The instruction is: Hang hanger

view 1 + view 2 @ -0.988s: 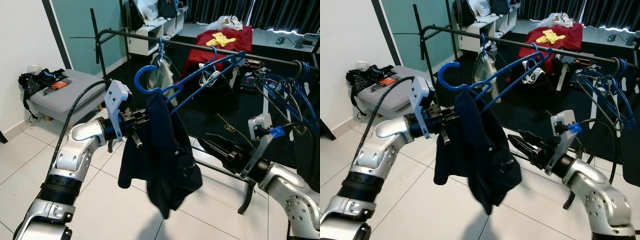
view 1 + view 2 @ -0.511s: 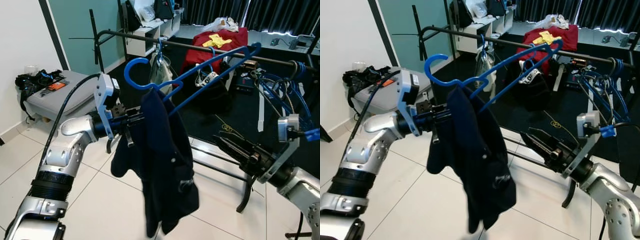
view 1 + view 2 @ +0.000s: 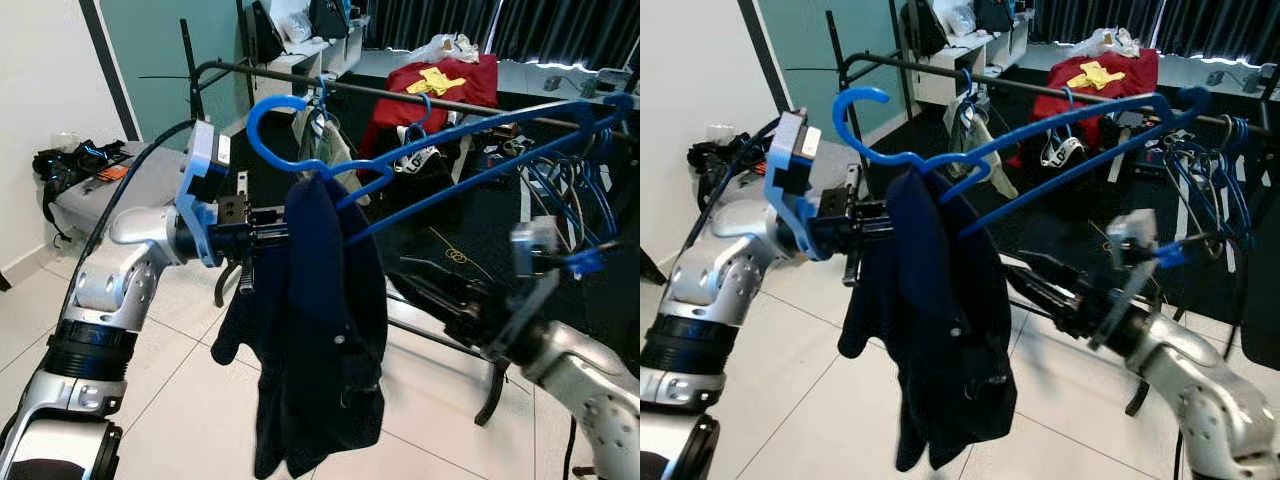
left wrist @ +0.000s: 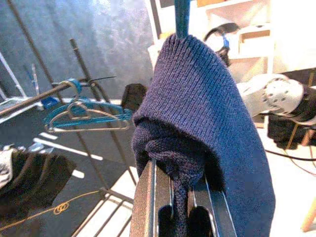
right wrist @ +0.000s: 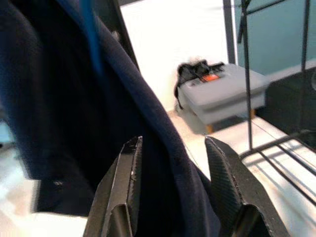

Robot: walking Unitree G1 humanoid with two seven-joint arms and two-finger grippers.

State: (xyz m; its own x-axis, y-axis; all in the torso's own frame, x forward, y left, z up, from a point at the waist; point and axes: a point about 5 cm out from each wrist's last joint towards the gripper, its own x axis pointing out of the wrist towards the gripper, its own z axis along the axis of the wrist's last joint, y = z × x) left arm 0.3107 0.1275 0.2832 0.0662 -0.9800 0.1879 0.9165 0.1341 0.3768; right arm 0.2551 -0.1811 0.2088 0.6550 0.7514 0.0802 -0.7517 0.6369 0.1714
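Hanging in mid-air before the rail (image 3: pixel 420 95), the blue hanger (image 3: pixel 400 170) carries a dark sweater (image 3: pixel 320 330) draped over its near arm, its hook curling up just short of the rail. The left gripper (image 3: pixel 262 236) is clamped on the sweater and hanger at the shoulder. The right gripper (image 5: pixel 173 168) has its fingers apart, close against the sweater's lower folds.

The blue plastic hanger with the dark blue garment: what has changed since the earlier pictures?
The blue plastic hanger has been lifted higher and tipped closer to level. The right gripper has come in close to the dark blue knitted garment, fingers open. The left gripper stays shut on the garment.
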